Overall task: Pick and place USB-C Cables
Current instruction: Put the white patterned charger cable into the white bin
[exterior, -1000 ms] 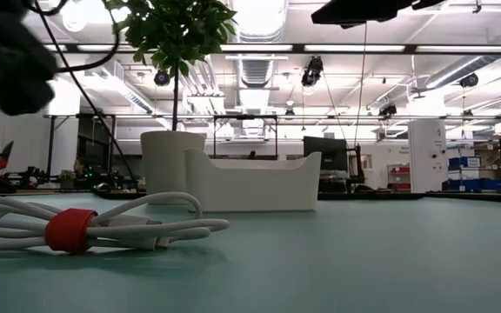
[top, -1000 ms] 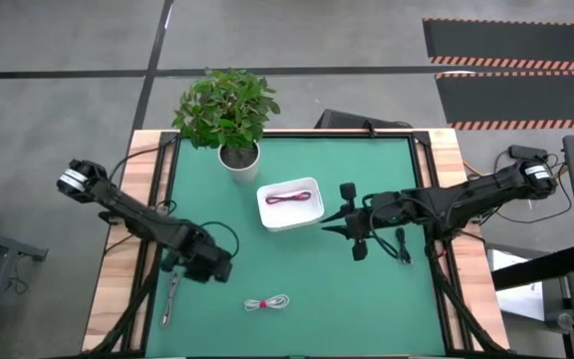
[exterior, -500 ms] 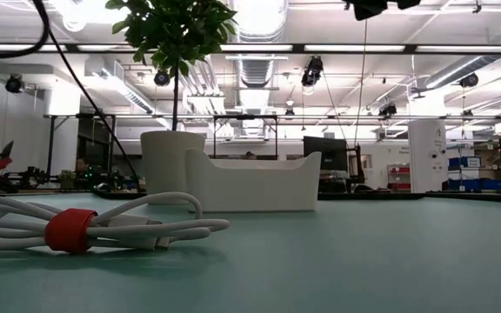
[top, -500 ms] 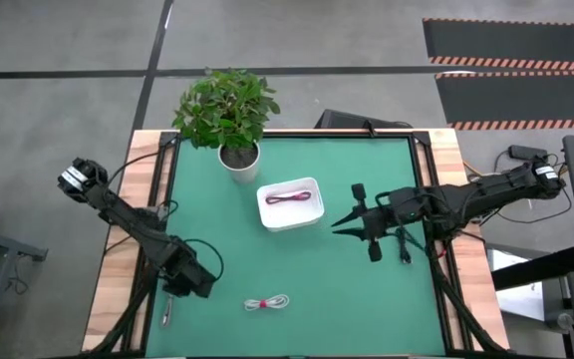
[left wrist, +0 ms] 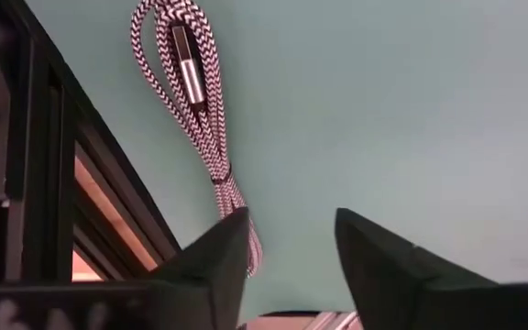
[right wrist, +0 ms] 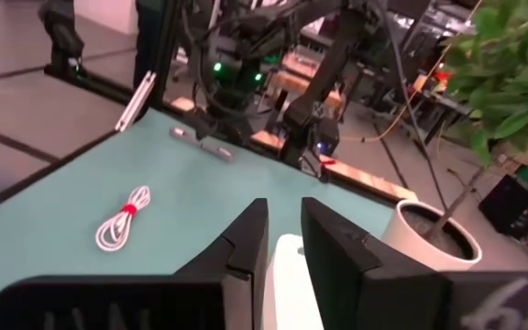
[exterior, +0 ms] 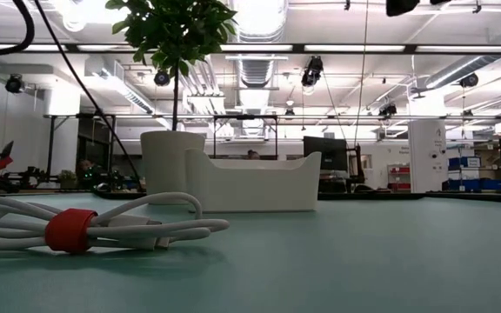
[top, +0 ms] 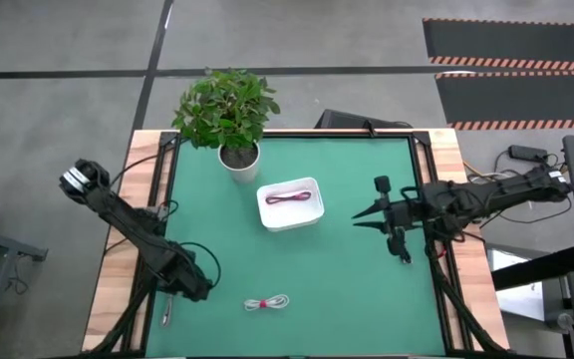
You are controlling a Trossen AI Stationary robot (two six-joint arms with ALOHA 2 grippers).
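A silver-grey braided cable point(left wrist: 204, 119) lies on the green mat at its left edge point(top: 166, 311), next to the black frame rail. My left gripper point(left wrist: 291, 238) is low over it and open, with one fingertip over the cable's bundled end. A white cable with a red tie point(top: 267, 302) lies loose near the front edge and fills the low view's left point(exterior: 68, 228). A dark red cable point(top: 288, 196) lies in the white tray point(top: 312, 211). My right gripper point(top: 362, 216) hovers right of the tray, its fingers a narrow gap apart point(right wrist: 284, 220) with nothing between them. My left gripper comes at the silver-grey cable from above with its fingers apart. One fingertip point(left wrist: 232, 240) covers the cable's bundled end point(left wrist: 236, 197), and I cannot tell whether it touches.
A potted plant point(top: 227, 110) in a white pot point(exterior: 170, 165) stands at the far left of the mat, behind the tray. The white cable lies between the tray and the front edge. Black frame rails point(left wrist: 26, 165) border the mat's left side.
My left gripper has moved toward the table's near left corner and down, to the silver-grey cable; its arm has left the low view. My right gripper has drawn back toward the table's right edge, away from the tray. The cables have stayed put.
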